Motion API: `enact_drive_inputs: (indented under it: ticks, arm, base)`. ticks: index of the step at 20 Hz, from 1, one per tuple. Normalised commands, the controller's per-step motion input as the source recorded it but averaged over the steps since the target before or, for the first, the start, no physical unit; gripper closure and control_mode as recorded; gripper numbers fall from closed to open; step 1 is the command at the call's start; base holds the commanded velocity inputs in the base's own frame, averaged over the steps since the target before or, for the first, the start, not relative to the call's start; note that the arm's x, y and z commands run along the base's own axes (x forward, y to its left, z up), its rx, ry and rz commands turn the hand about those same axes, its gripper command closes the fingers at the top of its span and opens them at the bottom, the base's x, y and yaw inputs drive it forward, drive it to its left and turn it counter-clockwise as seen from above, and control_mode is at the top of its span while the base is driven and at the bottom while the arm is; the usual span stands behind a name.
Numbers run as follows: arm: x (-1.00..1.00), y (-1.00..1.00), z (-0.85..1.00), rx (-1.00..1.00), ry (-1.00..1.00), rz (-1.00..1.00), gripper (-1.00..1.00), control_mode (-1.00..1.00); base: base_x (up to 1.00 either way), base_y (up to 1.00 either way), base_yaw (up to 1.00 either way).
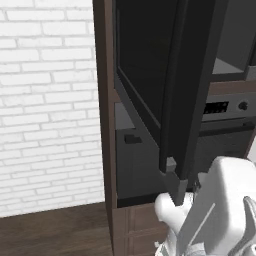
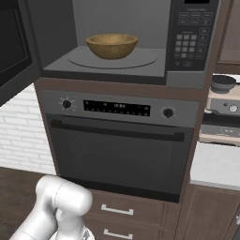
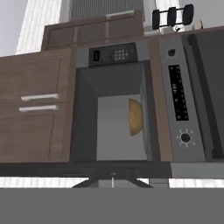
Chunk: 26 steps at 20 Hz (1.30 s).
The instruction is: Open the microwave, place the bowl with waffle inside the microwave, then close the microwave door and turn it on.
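Note:
The microwave [image 2: 191, 44] stands open in its wood cabinet. Its door [image 1: 187, 85] is swung far out to the left, and its dark glass panel [image 2: 13, 47] shows at the left edge of the right base view. A brown bowl [image 2: 111, 45] sits on the turntable inside; its contents are hidden by the rim. In the rolled hand view the bowl [image 3: 134, 117] lies in the open cavity [image 3: 118, 127]. My gripper [image 3: 112, 182] is open, with nothing between its tips, close to the door's dark edge [image 3: 52, 169]. My white arm [image 1: 220, 210] rises by the door's lower corner.
The oven [image 2: 122, 145] with knobs and a bar handle sits under the microwave, with drawers [image 2: 123, 210] below it. A counter [image 2: 218, 164] and a coffee machine with a dark round top lie to the right. A white brick wall [image 1: 47, 105] stands left of the cabinet.

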Motion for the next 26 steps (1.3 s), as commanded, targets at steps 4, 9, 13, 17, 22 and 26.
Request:
enact_drive_inputs:
  ticks: [4, 9, 13, 17, 22, 26]
  arm:
    - [-0.22, 0.67, -0.04, -0.07, 0.02, -0.13, 1.0, -1.0]
    - [0.8, 0.6, -0.04, -0.04, 0.13, -0.2, 1.0, -1.0]
    - [1.0, 0.34, -0.18, -0.05, 0.17, -0.25, 1.0, -1.0]
    - [1.0, 0.09, -0.17, -0.07, 0.14, -0.24, 1.0, -1.0]
    - [0.99, -0.14, -0.03, -0.06, 0.11, -0.13, 1.0, -1.0]
    - [0.46, -0.62, 0.02, -0.09, 0.0, -0.17, 1.0, -1.0]
  base:
    - [0.0, 0.0, 0.0]
    - [0.0, 0.0, 0.0]
    - [0.0, 0.0, 0.0]
    - [0.0, 0.0, 0.0]
    - [0.0, 0.0, 0.0]
    - [0.0, 0.0, 0.0]
